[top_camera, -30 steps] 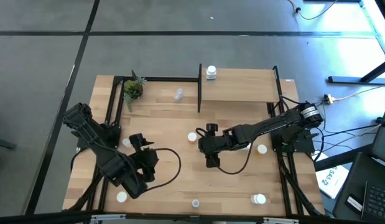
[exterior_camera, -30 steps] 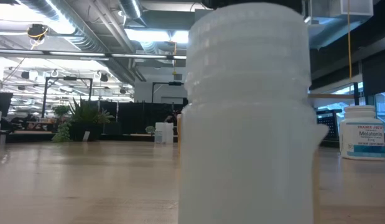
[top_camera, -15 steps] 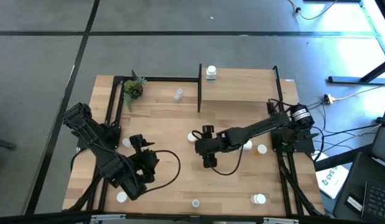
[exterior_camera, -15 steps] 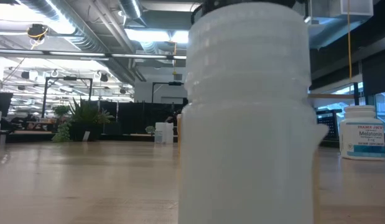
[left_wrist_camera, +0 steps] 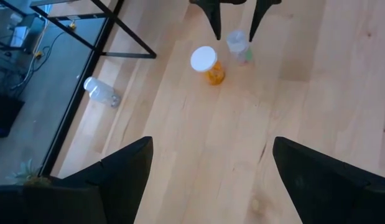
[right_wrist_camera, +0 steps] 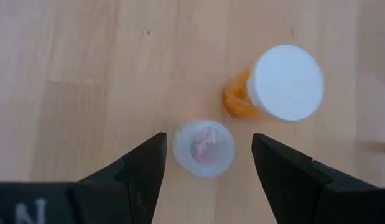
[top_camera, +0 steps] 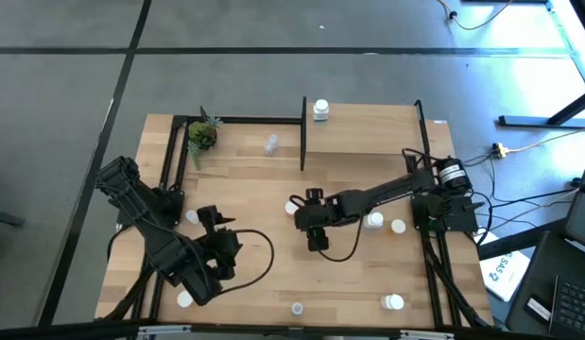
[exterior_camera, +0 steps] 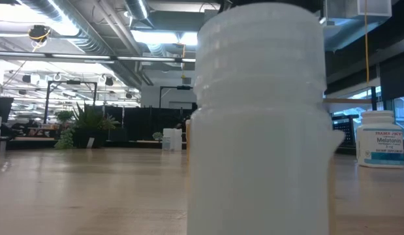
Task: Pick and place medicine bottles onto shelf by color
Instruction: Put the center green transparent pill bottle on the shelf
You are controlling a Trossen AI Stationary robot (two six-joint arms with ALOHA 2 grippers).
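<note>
My right gripper [right_wrist_camera: 209, 142] is open over the table's middle [top_camera: 303, 213], fingers pointing down. A small clear bottle [right_wrist_camera: 203, 148] stands upright on the table between its fingers, closer to one of them; I see no touch. An orange bottle with a white cap [right_wrist_camera: 280, 87] stands just beyond it and shows in the high view [top_camera: 292, 206]. The left wrist view shows both bottles [left_wrist_camera: 237, 43] [left_wrist_camera: 208, 63]. My left gripper [left_wrist_camera: 212, 146] is open and empty at the near left [top_camera: 219, 247]. The shelf [top_camera: 368, 132] carries one white bottle [top_camera: 320, 110].
A clear bottle [top_camera: 271, 144] stands near the potted plant [top_camera: 201, 135]. White-capped bottles stand at the right [top_camera: 372, 220] [top_camera: 398, 227], near the front edge [top_camera: 393, 302] [top_camera: 297, 308] and at the left [top_camera: 184, 298] [top_camera: 193, 217]. One white bottle [exterior_camera: 260, 117] fills the low view.
My right gripper has come down a little, closing in on the clear bottle and the orange bottle. The bottles have kept their places.
</note>
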